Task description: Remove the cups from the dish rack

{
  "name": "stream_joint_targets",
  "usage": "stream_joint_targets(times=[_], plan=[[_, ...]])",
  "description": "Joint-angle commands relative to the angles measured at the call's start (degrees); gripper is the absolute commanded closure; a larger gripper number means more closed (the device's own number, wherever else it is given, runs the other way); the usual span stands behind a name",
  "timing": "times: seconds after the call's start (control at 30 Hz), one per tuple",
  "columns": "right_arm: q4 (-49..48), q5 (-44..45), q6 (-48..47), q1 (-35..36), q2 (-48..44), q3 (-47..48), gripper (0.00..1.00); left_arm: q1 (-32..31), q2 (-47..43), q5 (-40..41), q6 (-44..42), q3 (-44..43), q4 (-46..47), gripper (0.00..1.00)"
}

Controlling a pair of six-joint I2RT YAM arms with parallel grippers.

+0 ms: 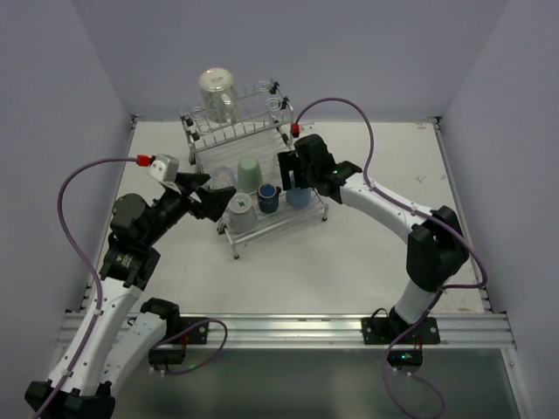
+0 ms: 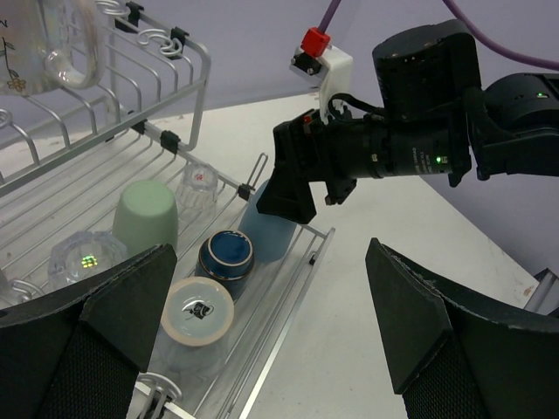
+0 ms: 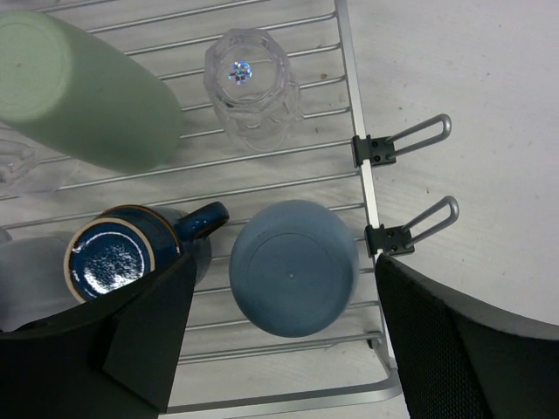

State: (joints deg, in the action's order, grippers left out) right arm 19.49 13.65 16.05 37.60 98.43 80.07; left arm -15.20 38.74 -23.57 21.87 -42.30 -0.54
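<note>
Two-arm unloading scene, with all positions referred to the dish rack.

Right gripper: its fingers are standing spread wide over the rack's lower bed, at the right-hand end. They are straddling the light blue tumbler, one finger on each side. A gap is showing on both sides, and nothing is being pinched.

The light blue tumbler is sitting upside down on the rods of the bed, just inside the rack's right side rail, directly beneath the open jaws. The dark blue mug is resting just beside it, base up, with its handle pointing towards the tumbler. The pale green tumbler and a clear glass are lying further up the bed, also inverted.

Left gripper: it is hovering at the rack's front left corner with its fingers fully spread, gripping and touching nothing. A pale cup is standing base up on the bed just ahead of it.

A large clear jug is sitting on the rack's upper tier.
</note>
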Motion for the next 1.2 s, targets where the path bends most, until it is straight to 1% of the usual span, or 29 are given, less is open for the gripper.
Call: stream_joint_targets(times=[0.0, 0.07, 0.13, 0.3, 0.37, 0.4, 0.43, 0.47, 0.53, 0.63, 0.67, 0.73, 0.77, 0.83, 0.87, 0.97, 1.03, 1.07, 1.1, 1.13, 1.17], plan=[[0.6, 3.4, 0.7, 0.4, 0.9, 2.5, 0.15, -0.2, -0.5, 0.6, -1.1, 0.2, 1.3, 0.00], [0.5, 3.1, 1.1, 0.5, 1.2, 2.4, 0.16, -0.2, -0.5, 0.6, -0.9, 0.2, 1.3, 0.00], [0.6, 3.1, 1.4, 0.5, 1.8, 2.3, 0.19, -0.2, -0.4, 0.7, -1.0, 0.2, 1.3, 0.00], [0.5, 3.0, 1.5, 0.5, 2.3, 1.9, 0.21, -0.2, -0.3, 0.8, -0.8, 0.2, 1.3, 0.00], [1.2, 2.9, 1.9, 0.5, 3.3, 2.5, 0.23, -0.2, -0.3, 1.0, -0.8, 0.2, 1.3, 0.00], [1.2, 2.8, 2.0, 0.4, 3.5, 2.6, 0.30, -0.2, -0.3, 1.1, -0.7, 0.2, 1.3, 0.00], [1.2, 2.8, 2.1, 0.5, 3.4, 2.5, 0.33, -0.2, -0.4, 1.2, -0.7, 0.3, 1.3, 0.00], [1.0, 3.0, 2.2, 0.5, 3.3, 2.4, 0.42, -0.3, -0.4, 1.2, -0.8, 0.3, 1.3, 0.00], [0.4, 3.4, 2.2, 0.5, 2.2, 1.9, 0.52, -0.2, -0.4, 1.2, -0.6, 0.3, 1.3, 0.00], [0.1, 4.5, 2.1, 0.5, 0.9, 2.1, 0.62, -0.2, -0.3, 1.2, -0.3, 0.3, 1.3, 0.00], [-0.3, 5.1, 2.2, 0.4, 0.1, 1.9, 0.67, -0.2, -0.3, 1.2, -0.2, 0.3, 1.3, 0.00], [-2.1, 5.2, 2.5, 0.4, -2.3, 0.9, 0.68, -0.3, -0.2, 1.1, 0.3, 0.4, 1.5, 0.00], [-4.3, 5.3, 2.6, 0.5, -5.5, -0.3, 0.69, -0.3, 0.2, 0.7, 0.5, 0.3, 1.9, 0.00], [-5.6, 5.8, 2.8, 0.5, -8.9, -1.1, 0.72, -0.3, 0.8, -0.3, 1.6, 0.2, 2.5, 0.00], [-7.0, 5.9, 2.8, 0.5, -12.5, -2.0, 0.73, -0.3, 1.7, -0.8, 2.1, -0.1, 3.3, 0.00], [-9.8, 5.7, 3.1, 0.5, -17.8, -4.7, 0.75, -0.3, 4.0, -4.6, 4.8, -0.9, 5.3, 0.00], [-11.3, 3.9, 4.3, 0.2, -23.1, -6.8, 0.76, -0.3, 5.4, -9.0, 8.3, -1.1, 7.1, 0.00], [-13.2, 2.6, 5.2, -0.1, -24.8, -9.6, 0.78, -0.3, 6.3, -10.4, 10.1, -0.6, 10.5, 0.00], [-14.6, -1.2, 6.4, -0.9, -28.5, -11.2, 0.78, -0.3, 6.9, -12.9, 14.2, 0.0, 12.8, 0.00], [-18.6, -3.5, 9.5, -1.5, -30.5, -15.4, 0.78, -0.3, 7.9, -14.0, 16.4, 1.4, 18.2, 0.03], [-21.1, -6.1, 11.6, -2.0, -32.3, -17.7, 0.78, -0.3, 8.6, -15.2, 19.1, 2.3, 21.4, 0.12]])
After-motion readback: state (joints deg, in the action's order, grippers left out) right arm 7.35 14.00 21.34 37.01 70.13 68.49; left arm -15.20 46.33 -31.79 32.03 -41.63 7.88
